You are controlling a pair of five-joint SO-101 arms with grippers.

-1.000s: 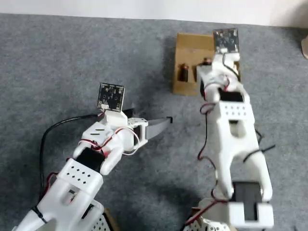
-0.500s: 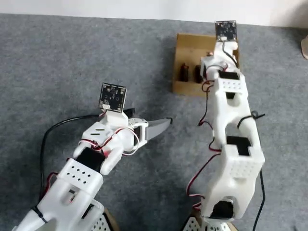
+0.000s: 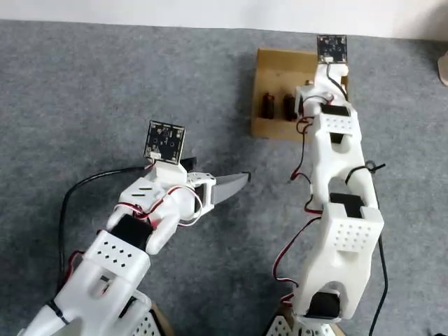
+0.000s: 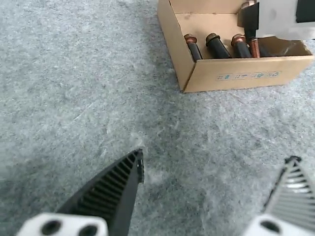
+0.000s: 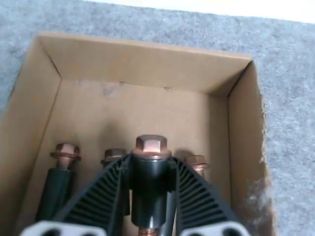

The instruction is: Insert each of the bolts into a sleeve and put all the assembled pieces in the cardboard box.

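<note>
Right now the right hand (image 5: 150, 164) is clamped snugly on an assembled piece (image 5: 150, 189), a copper-headed bolt (image 5: 151, 145) seated in a black sleeve (image 5: 147, 196), and holds it inside the walls of the cardboard box (image 5: 147, 64). In the high view that box (image 3: 276, 63) sits toward one o'clock on the grey bench (image 3: 105, 91). The left hand (image 4: 215, 157) hangs over bare bench near the middle with its fingers spread wide and nothing between them; the box lies at about one o'clock from it. Three finished pieces (image 5: 61, 182) already lie side by side in the box, close around the held one.

The likeliest trouble is crowding. If the fingers open where they are, they may shove the neighbours, or the new piece may land across them instead of beside them. The grip looks to be on the sleeve alone (the bolt merely rests by its head), so a tilt could let the bolt slide out. The box is light, and a nudge from the right arm (image 3: 336, 210) could shift it.

How high the piece hangs above the box floor I cannot tell. Its lower end is cut off in the right wrist view, and in the high view the arm covers the hand and part of the box.
</note>
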